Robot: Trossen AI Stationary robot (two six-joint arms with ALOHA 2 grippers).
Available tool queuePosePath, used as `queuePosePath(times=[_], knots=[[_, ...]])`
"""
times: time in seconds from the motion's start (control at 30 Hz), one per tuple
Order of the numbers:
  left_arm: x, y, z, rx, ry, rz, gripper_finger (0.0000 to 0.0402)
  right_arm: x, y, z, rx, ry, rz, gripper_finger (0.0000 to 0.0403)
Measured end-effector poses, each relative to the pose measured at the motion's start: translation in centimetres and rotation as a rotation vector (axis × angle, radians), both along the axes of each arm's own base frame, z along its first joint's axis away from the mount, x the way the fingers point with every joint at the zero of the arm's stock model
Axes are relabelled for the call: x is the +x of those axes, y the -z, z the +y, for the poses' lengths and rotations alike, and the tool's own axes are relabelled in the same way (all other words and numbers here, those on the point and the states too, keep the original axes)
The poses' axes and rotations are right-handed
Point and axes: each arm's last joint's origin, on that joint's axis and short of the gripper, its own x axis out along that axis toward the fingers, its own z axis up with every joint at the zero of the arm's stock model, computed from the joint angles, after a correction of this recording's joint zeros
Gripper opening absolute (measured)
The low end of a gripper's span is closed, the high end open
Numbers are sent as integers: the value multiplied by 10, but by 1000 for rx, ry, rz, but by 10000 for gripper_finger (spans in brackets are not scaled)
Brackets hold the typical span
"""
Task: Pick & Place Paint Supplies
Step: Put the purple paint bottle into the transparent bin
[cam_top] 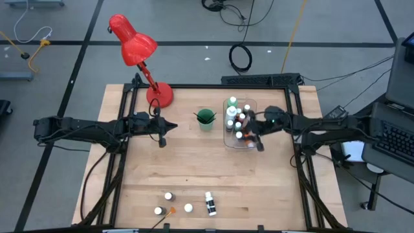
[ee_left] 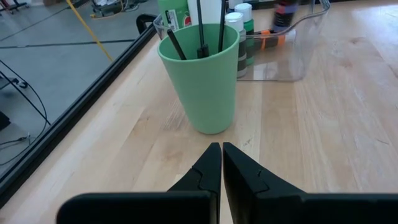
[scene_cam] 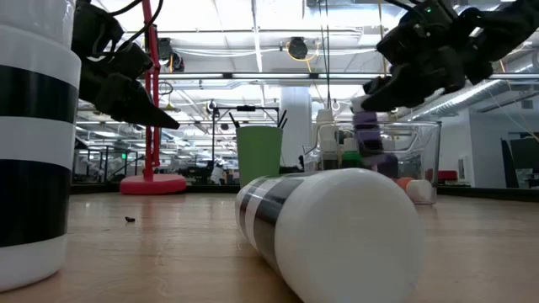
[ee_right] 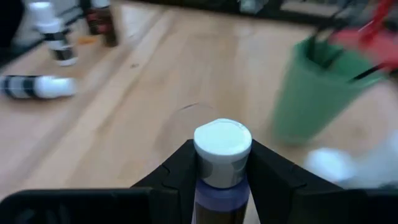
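Left gripper point(cam_top: 162, 140) parked left of the green cup point(cam_top: 206, 120), jaws clenched on nothing, tips pointed at the cup. Brushes point(ee_left: 200, 28) standing inside the cup, dark handles up. Right of the cup, the clear bin point(cam_top: 231, 144), already crowded with small white-capped bottles point(cam_top: 231, 112). Over the bin's right side, the right gripper point(cam_top: 257, 138), jaws grasping a purple white-capped paint bottle point(ee_right: 222, 155) just below the cap, bottle upright and lifted off the worktop point(cam_top: 194, 175).

Judged to be the carry-and-drop step: bottle brought above the bin, not yet let go. Next move called for: lowering into a free gap among the bottles, then releasing without toppling neighbours.

Well away from the cup, at the worktop's near edge, stragglers left to fetch: three small bottles point(cam_top: 168, 196) and one banded bottle point(cam_top: 209, 203) lying on its side.

Hard to make out: exact gap under the held bottle, hidden by the gripper from above; bin contents smeared in the right wrist view; an orange bit near the stragglers, unidentified.
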Motion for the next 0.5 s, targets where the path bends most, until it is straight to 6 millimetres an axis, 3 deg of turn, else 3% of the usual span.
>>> queuePosePath(times=[0.2,0.4,0.5], knots=[[0,0,0,-1,-1,-1,19,-5,-1,-13,-47,46,-4,108],[0,1,0,-15,-5,6,19,-14,16,-18,-110,171,50,108],[0,1,0,-24,-9,4,19,-18,20,-18,-135,177,-8,108]])
